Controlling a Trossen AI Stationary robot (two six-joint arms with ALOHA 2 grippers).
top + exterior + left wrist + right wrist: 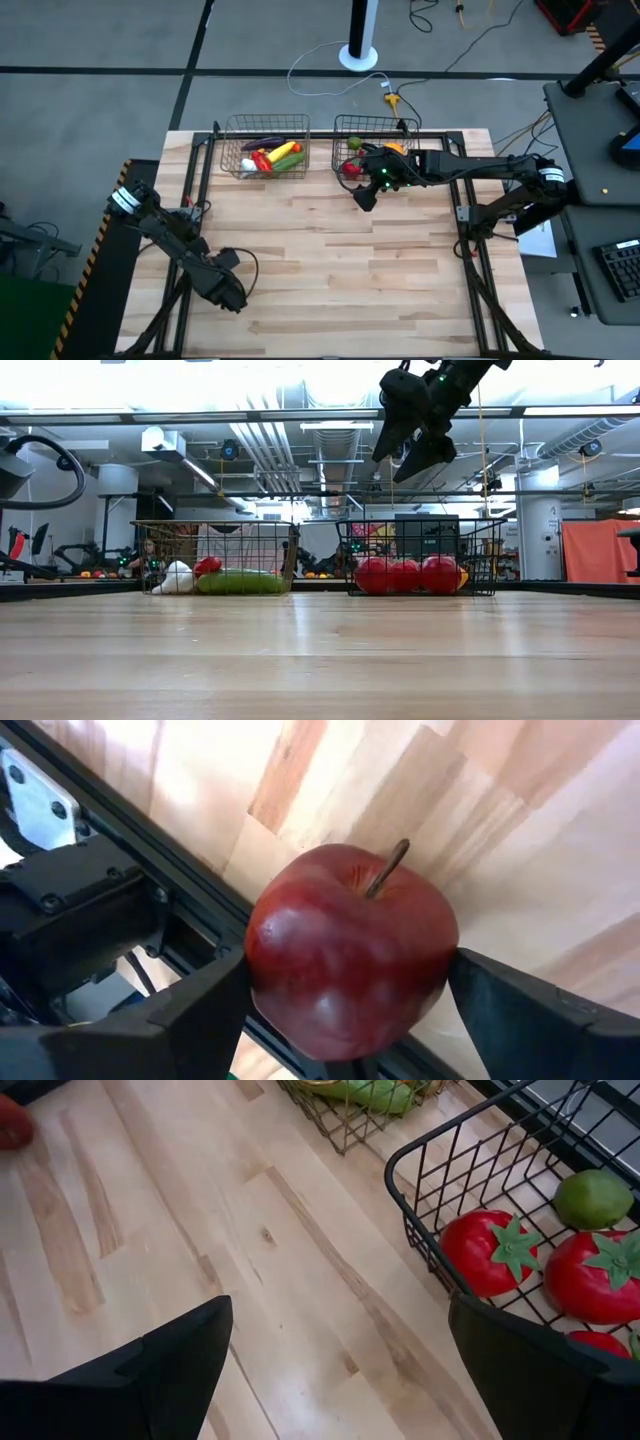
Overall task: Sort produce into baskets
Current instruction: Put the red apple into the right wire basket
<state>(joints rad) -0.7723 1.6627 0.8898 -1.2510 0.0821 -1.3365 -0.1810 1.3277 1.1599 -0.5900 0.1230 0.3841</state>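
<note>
A dark red apple (350, 950) with a brown stem sits between the fingers of my left gripper (348, 978), which is shut on it at the table's near left (232, 293); the high view hides the apple under the gripper. The copper basket (228, 140) at the far left holds an eggplant, corn, a red pepper, a cucumber and garlic. The dark basket (420, 1200) to its right holds red tomatoes (490, 1250) and a green fruit (592, 1198). My right gripper (365, 195) hangs open, with nothing in it, high above that basket's near left corner. My left gripper pinches the apple by two opposite sides (268, 970) between its two fingers (200, 1010). The fingers come steeply from above. The apple's stem end (385, 880) faces up. Whether the apple rests on the table cannot be told.
A black frame rail (190, 930) runs along the table's edge right beside the apple. Bare wooden tabletop (340, 260) lies between the left gripper and the two baskets at the far edge. In the low view the right gripper (410, 450) hangs well above the dark basket (480, 555).
</note>
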